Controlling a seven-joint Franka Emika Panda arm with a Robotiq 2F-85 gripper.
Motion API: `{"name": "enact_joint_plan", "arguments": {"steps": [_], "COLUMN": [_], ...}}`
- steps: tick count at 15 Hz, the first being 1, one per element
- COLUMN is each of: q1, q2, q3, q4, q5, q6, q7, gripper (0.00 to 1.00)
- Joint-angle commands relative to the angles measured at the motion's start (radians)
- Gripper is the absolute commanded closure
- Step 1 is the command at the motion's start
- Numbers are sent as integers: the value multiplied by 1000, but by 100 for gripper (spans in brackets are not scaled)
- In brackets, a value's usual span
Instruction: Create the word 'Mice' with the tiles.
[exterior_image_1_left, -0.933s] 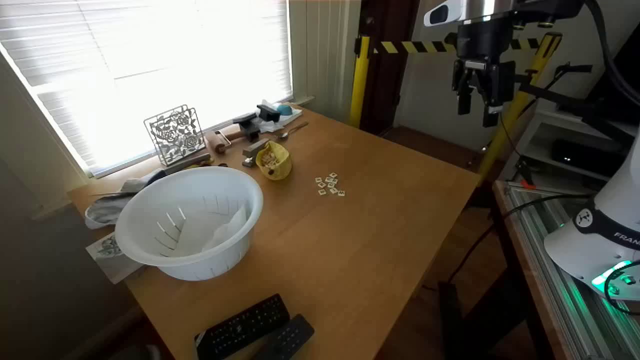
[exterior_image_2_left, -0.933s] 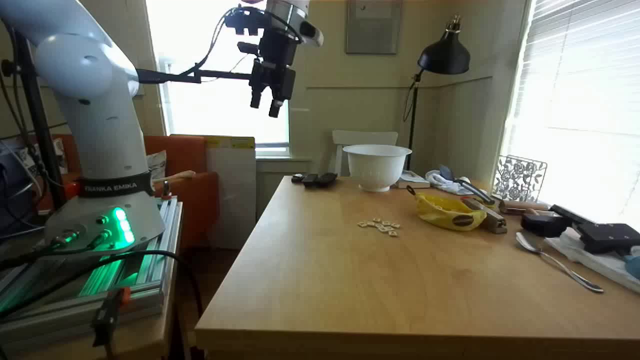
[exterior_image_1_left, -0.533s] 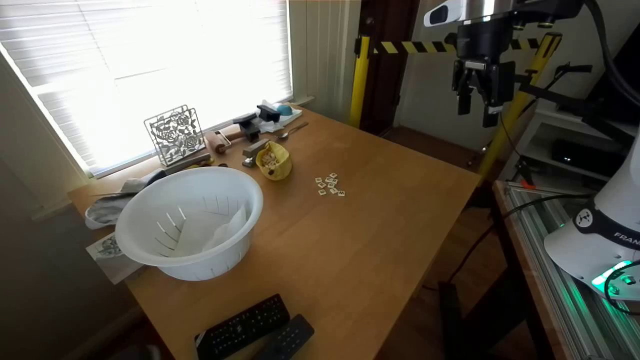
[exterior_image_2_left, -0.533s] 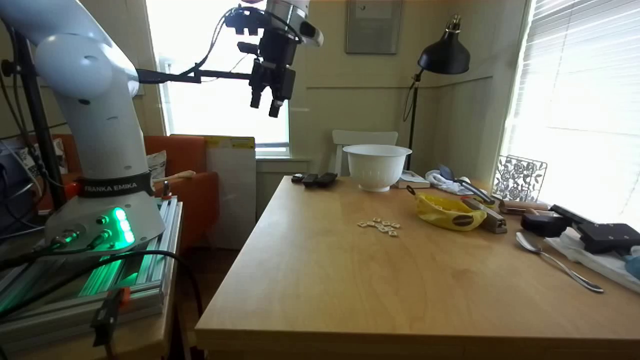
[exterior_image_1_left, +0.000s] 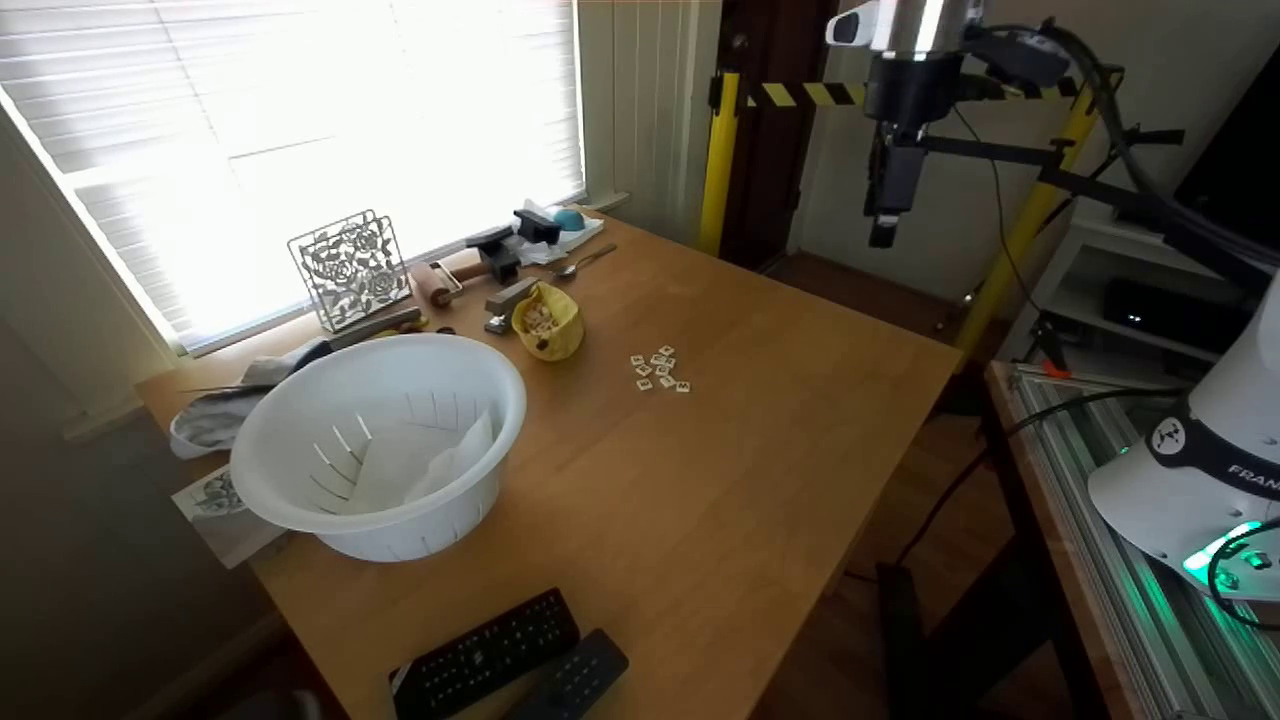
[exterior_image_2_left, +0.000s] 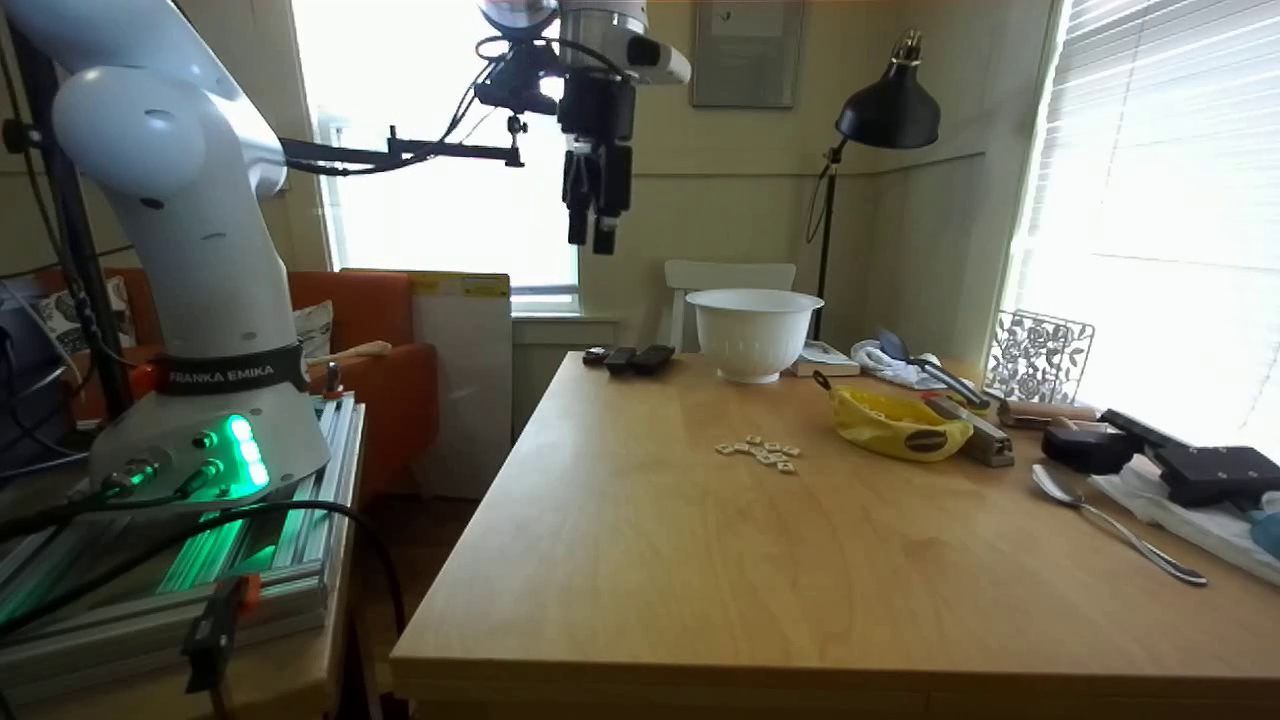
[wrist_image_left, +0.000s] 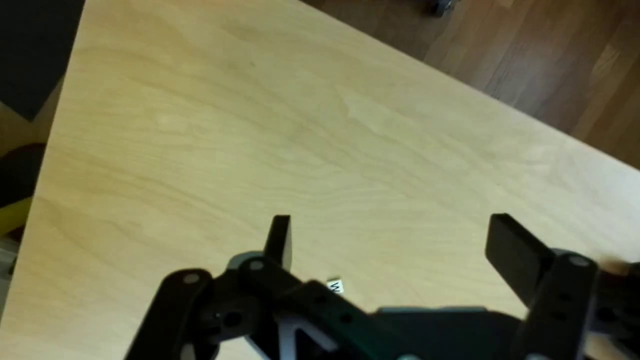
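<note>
We have the gripper high above the tabletop, jaws spread wide; well below it we see loosely clustered tiles, one lettered W or M.

In an exterior view you're up high, looking down at a slant, pretty close to the big round white plastic bowl. In an exterior view set low over the light-brown wooden table, you're at the opposite end facing back along it, so that bowl's way off. Both share most of the tabletop plus the tiny cream-white square tiles. Wrist cam's right up behind the black two-fingered gripper, aiming steeply down, catching one tile, a table edge and some brown plank floor.
</note>
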Motion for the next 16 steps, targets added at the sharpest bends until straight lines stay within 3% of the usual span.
{"name": "enact_joint_plan", "arguments": {"steps": [1,9,10,11,16], "q1": [-38,-25,-21,-28,-20], "q2": [100,368,401,334,400], "q3": [8,42,53,34,50], "q4": [-19,-25,-18,-33,-25], "q5": [-17,-3,-14,1,0], "q6": [179,530,550,498,544], "q7": [98,256,286,225,262], "gripper": [0,0,0,0,0]}}
